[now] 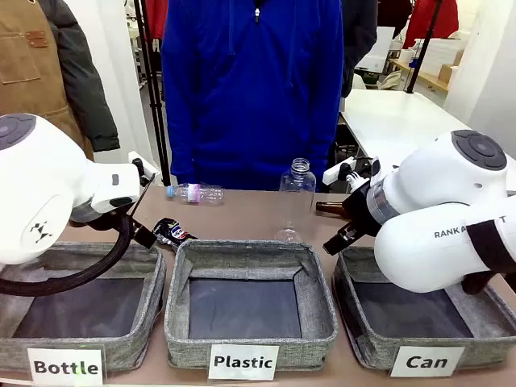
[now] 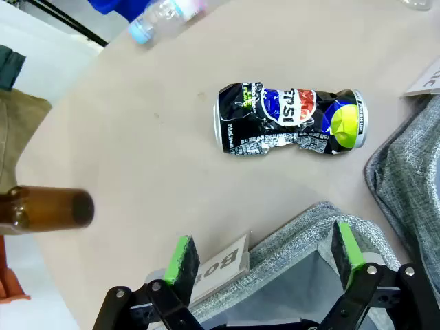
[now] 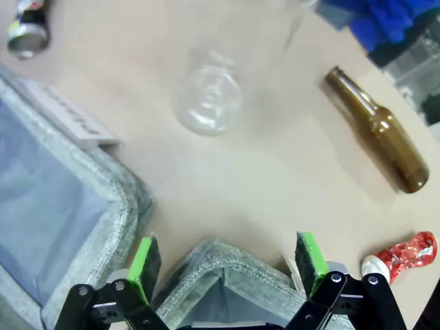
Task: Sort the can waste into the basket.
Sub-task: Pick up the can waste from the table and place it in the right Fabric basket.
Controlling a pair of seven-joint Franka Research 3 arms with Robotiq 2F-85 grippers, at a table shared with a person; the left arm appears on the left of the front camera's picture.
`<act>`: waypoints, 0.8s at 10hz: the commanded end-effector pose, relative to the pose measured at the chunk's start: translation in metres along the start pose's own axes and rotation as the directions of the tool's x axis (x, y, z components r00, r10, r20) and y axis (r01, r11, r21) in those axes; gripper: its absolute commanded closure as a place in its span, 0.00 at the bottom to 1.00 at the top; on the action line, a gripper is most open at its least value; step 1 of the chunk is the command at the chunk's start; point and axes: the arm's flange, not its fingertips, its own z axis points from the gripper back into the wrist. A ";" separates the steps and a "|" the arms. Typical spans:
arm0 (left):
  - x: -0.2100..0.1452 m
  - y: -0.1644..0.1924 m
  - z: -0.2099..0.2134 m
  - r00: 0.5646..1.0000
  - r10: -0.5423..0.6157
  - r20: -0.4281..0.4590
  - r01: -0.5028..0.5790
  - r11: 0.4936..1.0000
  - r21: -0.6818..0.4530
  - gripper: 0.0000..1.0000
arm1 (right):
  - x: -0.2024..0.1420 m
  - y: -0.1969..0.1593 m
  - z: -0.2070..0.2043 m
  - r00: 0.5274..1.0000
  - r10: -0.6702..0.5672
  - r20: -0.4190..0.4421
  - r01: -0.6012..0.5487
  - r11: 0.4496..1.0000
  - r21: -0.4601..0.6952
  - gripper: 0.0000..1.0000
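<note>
A crushed black can [image 2: 289, 120] [image 1: 173, 233] with red, blue and green print lies on its side on the tan table, beyond my open left gripper [image 2: 265, 256]; it also lies behind the baskets. A crushed red can [image 3: 405, 251] rests on the table to the right of my open right gripper [image 3: 227, 265], which hovers over the far corner of the Can basket [image 3: 227, 253]. Nothing sits between either pair of green pads. That grey basket [image 1: 363, 339] stands at the front right with its "Can" card [image 1: 426, 362]. Its dark bottom is partly hidden by my right arm [image 1: 443, 218].
Grey baskets marked Bottle [image 1: 153, 322] and Plastic [image 1: 322, 310] stand left and middle. A brown bottle [image 3: 377, 130], an upright clear bottle [image 1: 297, 197] and a lying plastic bottle [image 1: 196, 193] are on the table. Another brown bottle [image 2: 45, 210] lies left. A person in blue [image 1: 250, 89] stands opposite.
</note>
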 end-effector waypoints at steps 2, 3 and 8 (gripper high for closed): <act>0.000 0.000 0.000 1.000 0.000 0.000 0.000 1.000 0.000 0.00 | 0.000 0.000 0.000 1.000 0.000 0.000 0.000 1.000 0.000 0.00; 0.000 0.000 0.000 1.000 0.000 0.000 0.000 1.000 0.000 0.00 | 0.000 0.000 0.000 1.000 0.000 0.000 0.000 1.000 0.000 0.00; 0.000 0.000 0.000 1.000 0.000 0.000 0.000 1.000 0.000 0.00 | 0.000 0.000 0.000 1.000 0.000 0.000 0.000 1.000 0.000 0.00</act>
